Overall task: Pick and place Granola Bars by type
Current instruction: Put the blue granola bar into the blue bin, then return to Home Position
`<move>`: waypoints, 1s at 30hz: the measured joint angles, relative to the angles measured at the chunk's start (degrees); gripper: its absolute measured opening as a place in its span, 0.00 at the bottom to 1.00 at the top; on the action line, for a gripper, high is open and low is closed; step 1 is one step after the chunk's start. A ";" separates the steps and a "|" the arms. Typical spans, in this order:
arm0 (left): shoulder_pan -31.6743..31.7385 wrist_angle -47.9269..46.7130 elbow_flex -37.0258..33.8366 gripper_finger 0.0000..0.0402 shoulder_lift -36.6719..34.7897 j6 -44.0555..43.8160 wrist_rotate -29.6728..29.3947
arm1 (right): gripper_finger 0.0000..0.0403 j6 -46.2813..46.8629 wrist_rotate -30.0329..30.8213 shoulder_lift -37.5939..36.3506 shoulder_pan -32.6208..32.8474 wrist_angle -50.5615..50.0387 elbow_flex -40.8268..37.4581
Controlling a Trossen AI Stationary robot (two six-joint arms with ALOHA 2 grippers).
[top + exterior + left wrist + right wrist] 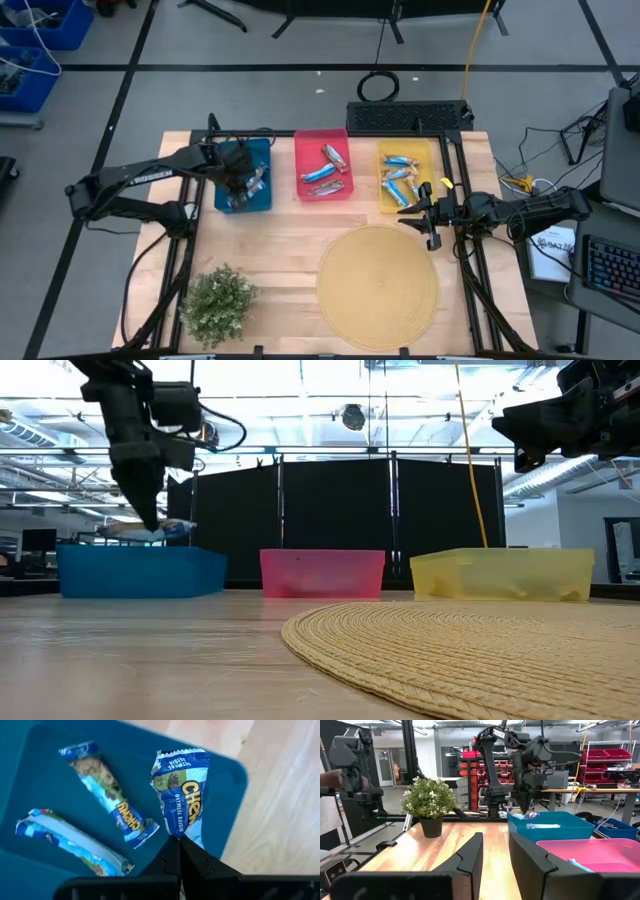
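My left gripper [179,840] hovers over the blue bin [262,150], shut on a blue-and-white oatmeal raisin granola bar [181,795]. In the low view that bar [170,529] sits just above the blue bin's rim [140,550]. Two more blue-and-white bars [110,795] [70,842] lie flat on the blue bin's floor. The pink bin [300,140] holds a few bars [325,170], and the yellow bin [384,205] holds several [400,178]. My right gripper [414,212] is open and empty, raised beside the yellow bin's near end. My left gripper pinches the oatmeal raisin bar by one crimped end of its wrapper [186,834] between its two fingertips, coming from above and pointing down. The bar is lifted clear of the bin floor and sticks out from the fingertips over the bin.
A round woven mat [378,285] covers the table's near right part. A potted green plant [218,300] stands at the near left corner. Bare wood lies between the bins and the mat. A black frame edges the table.
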 joint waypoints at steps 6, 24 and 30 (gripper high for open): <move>1.80 0.03 -0.96 0.07 0.42 -2.85 0.96 | 0.21 0.00 0.02 0.00 0.00 0.02 -0.02; 1.90 28.69 -7.82 0.17 -5.57 0.23 13.05 | 0.21 0.00 0.02 0.00 0.01 0.02 -0.02; 1.88 43.13 -18.22 0.17 -13.99 -2.62 13.13 | 0.21 0.00 0.02 0.00 0.02 0.02 -0.01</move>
